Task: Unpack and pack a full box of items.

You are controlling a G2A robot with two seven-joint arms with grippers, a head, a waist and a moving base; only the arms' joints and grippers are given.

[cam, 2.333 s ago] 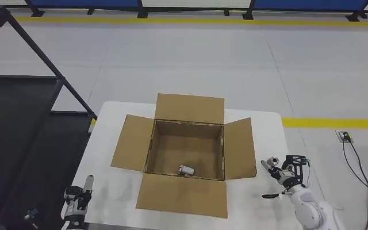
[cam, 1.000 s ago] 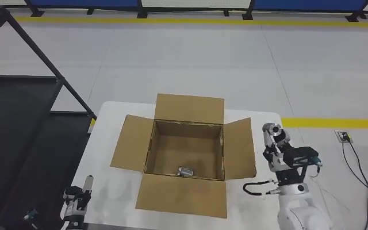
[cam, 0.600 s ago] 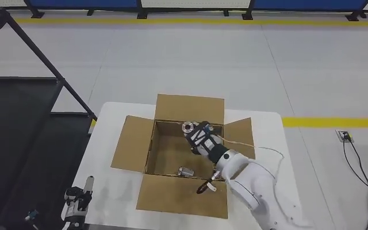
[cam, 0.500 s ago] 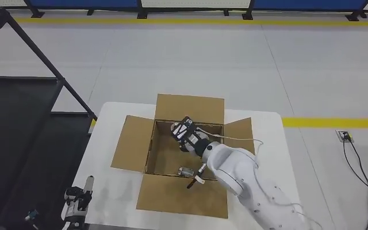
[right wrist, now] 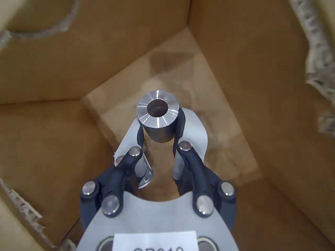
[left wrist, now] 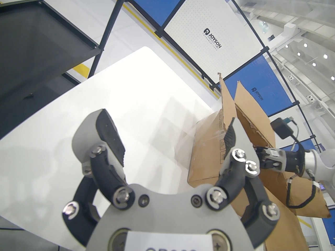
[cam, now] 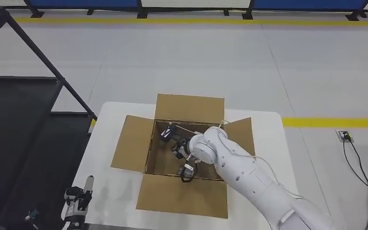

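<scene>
An open cardboard box point(cam: 187, 115) stands in the middle of the white table point(cam: 115, 184). My right gripper point(right wrist: 159, 127) is down inside the box and is shut on a short metal cylinder point(right wrist: 158, 116) with a bored hole, held above the box floor. From above, that gripper point(cam: 179, 150) sits near the box's middle. A second small metal part point(cam: 187, 171) lies on the floor by the near wall, also seen as a metal part point(right wrist: 145, 175) under the fingers. My left gripper point(left wrist: 170, 134) is open and holds nothing, at the table's near left corner point(cam: 77, 201).
The box's four flaps point(cam: 181, 195) are folded outward over the table. A black metal rack point(cam: 34, 115) stands left of the table. From the left wrist, the box point(left wrist: 209, 152) and the right arm point(left wrist: 285, 158) show farther off.
The right arm swung from the table's right side over the box and went down into it with the metal cylinder. The left arm has stayed put.
</scene>
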